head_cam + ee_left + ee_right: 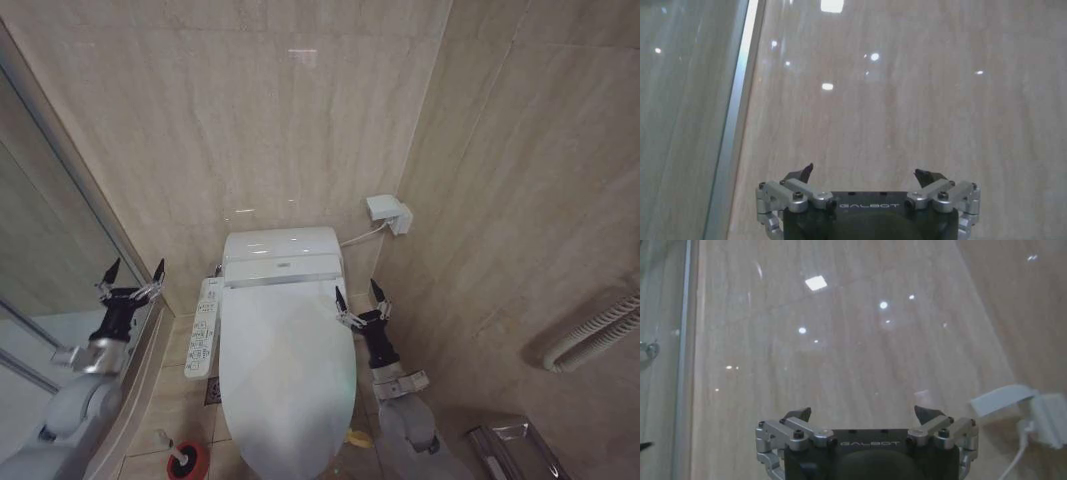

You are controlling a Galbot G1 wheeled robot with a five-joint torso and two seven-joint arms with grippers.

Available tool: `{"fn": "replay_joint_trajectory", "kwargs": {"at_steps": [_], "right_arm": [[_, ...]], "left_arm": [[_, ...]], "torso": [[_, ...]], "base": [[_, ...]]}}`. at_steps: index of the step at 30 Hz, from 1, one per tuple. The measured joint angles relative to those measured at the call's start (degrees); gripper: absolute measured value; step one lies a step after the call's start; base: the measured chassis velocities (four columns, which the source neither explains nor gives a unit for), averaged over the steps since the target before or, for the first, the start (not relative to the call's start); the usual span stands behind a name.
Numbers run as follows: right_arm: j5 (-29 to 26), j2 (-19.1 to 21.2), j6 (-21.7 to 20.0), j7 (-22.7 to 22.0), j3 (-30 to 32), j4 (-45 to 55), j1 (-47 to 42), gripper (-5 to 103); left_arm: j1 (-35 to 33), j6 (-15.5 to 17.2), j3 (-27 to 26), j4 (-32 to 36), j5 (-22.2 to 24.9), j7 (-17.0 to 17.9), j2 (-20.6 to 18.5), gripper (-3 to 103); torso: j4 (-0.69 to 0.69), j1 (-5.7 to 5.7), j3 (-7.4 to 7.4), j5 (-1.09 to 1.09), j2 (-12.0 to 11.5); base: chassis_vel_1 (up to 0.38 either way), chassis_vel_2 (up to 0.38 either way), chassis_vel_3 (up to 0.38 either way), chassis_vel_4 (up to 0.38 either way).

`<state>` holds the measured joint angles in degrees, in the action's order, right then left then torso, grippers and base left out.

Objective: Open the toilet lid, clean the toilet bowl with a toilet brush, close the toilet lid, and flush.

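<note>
Right tool (361,298): fingers spread apart and pointing up, holding nothing, in the centre-right of the head view, just beside the right edge of the toilet lid (285,370).
Left tool (133,278): fingers likewise apart and empty, at the left of the head view beside the glass partition (40,250), well apart from the toilet.
Toilet lid: down and shut, filling the lower centre of the head view; the toilet bowl is covered beneath it.
Toilet brush (172,447): standing in its red holder (188,462) on the floor, lower left of the frame, not held.
Button panel (203,326): along the lid's left side.
Wall socket (389,214): above the right tool on the corner wall.
Step in hand: judged to be flushing, the lid already closed again and the flush lever not yet reached.
Doing it well: the left tool is the one to use; it should close its fingers and reach the flush lever at the toilet's left rear, leaving the lid shut and steering clear of the button panel.
</note>
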<state>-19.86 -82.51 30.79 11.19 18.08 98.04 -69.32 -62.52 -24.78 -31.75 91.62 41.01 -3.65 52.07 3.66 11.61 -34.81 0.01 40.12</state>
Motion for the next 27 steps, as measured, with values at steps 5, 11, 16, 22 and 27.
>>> {"fn": "replay_joint_trajectory", "kwargs": {"at_steps": [5,11,16,22,27], "right_arm": [[0.7,-1.07,0.25,0.57,-0.72,-0.49,-0.47,100],[0.77,-1.5,0.44,1.07,-0.31,-0.51,-0.97,100],[0.69,-1.28,0.74,1.27,0.65,-0.4,-1.51,100],[-0.12,-0.41,1.27,1.54,1.73,-0.26,-1.93,100],[-0.45,-0.38,1.41,1.58,1.81,-0.57,-1.77,100]], "left_arm": [[14.67,-1.34,7.71,-15.86,-0.01,-7.69,-0.9,100],[24.83,-3.37,13.7,-28.42,0.33,-16.76,0.47,90],[32.6,-5.65,17.39,-40.53,-2.51,-25.77,4.65,90],[37.64,-8.39,19.29,-47.37,-13.79,-33.59,6.16,57],[39.76,-8.86,19.81,-49.18,-18.49,-33.22,6.58,30]], "torso": [[0.02,0.02,-0.01,0.0,0.0],[0.02,0.01,-0.01,0.02,0.0],[0.03,0.02,-0.02,0.0,-0.01],[0.0,0.02,-0.01,0.01,-0.01],[0.02,0.02,0.0,0.01,0.0]], "base": [[0.0,0.0,0.0,0.0],[0.0,0.0,0.0,0.0],[0.0,0.0,0.0,0.0],[0.0,0.0,0.0,0.0],[0.0,0.0,0.0,0.0]]}}
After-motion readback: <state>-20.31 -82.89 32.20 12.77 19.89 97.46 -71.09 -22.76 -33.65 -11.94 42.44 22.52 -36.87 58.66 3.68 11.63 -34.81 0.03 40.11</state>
